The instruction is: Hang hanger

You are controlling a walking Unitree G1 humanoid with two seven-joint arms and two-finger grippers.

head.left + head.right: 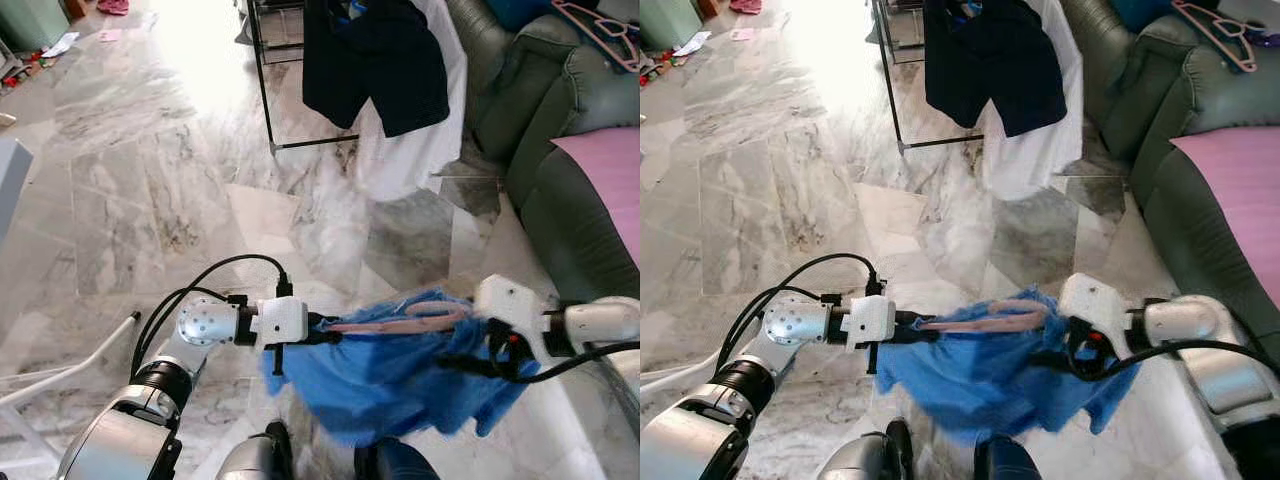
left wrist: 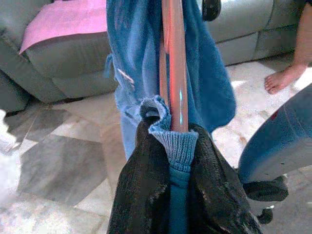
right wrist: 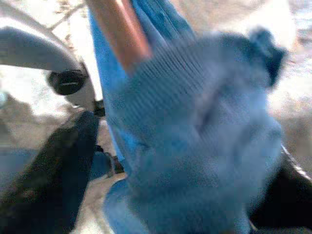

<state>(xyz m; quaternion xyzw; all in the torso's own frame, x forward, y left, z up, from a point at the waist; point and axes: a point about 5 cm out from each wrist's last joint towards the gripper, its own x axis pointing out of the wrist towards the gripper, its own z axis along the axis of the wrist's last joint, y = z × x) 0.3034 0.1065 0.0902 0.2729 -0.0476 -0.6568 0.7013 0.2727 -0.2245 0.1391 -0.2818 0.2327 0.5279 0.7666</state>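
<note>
Gripping one end of the pink hanger (image 1: 400, 322) together with a fold of the blue garment (image 1: 400, 385), the left claw (image 1: 322, 332) is closed tight; the left wrist view shows both black fingers (image 2: 146, 195) pinching the ribbed hem against the hanger bar. The right claw (image 1: 497, 352) sits at the opposite end, buried in blue cloth; the right wrist view is blurred, so its grip state cannot be told. The hanger lies roughly level between the two claws, low in front of the robot, with the garment draped over and below it.

The clothes rack (image 1: 268, 90), already carrying a dark garment (image 1: 375, 60) and a white one (image 1: 420, 120), stands well apart across the marble floor (image 1: 150, 180). A green sofa (image 1: 560, 150) runs along the robot's right.

Risks from this position:
- The left claw holds cloth and bar together; the bar may slide out of the fabric, probably dropping the hanger.
- The hanging hem sits near the robot's legs and may snag while walking.
- The hook is not clearly visible under the cloth, so alignment with the rack rail is uncertain.
- A person's bare foot (image 2: 282, 78) stands near the sofa.
</note>
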